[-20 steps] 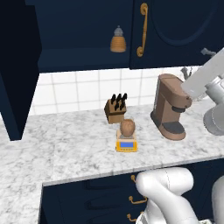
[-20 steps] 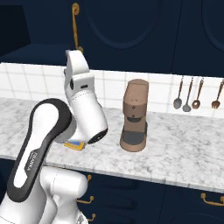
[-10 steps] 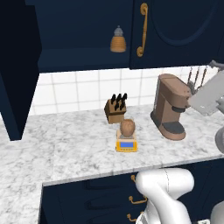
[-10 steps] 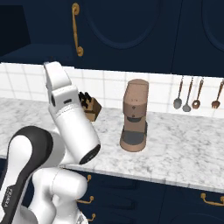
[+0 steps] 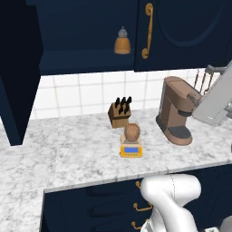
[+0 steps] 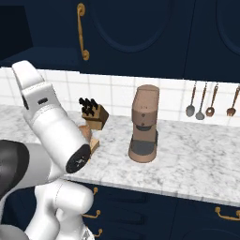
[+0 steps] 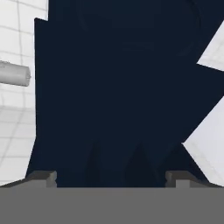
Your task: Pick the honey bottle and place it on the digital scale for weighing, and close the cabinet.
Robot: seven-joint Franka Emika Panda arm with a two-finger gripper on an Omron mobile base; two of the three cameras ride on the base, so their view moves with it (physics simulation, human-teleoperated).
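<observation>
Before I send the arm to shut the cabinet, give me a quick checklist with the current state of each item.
1. Honey bottle on the digital scale: ok, it sits on the plate.
2. Cabinet closed: not ok, the left door stands open, and an orange beehive bottle is on the open shelf.
3. Gripper empty: ok, nothing between the fingertips, which stand apart.
4. Gripper near the open door: cannot tell; the hand view faces a dark navy surface.
5. Counter items in the way: ok, the knife block and coffee machine stand below the cabinet.
</observation>
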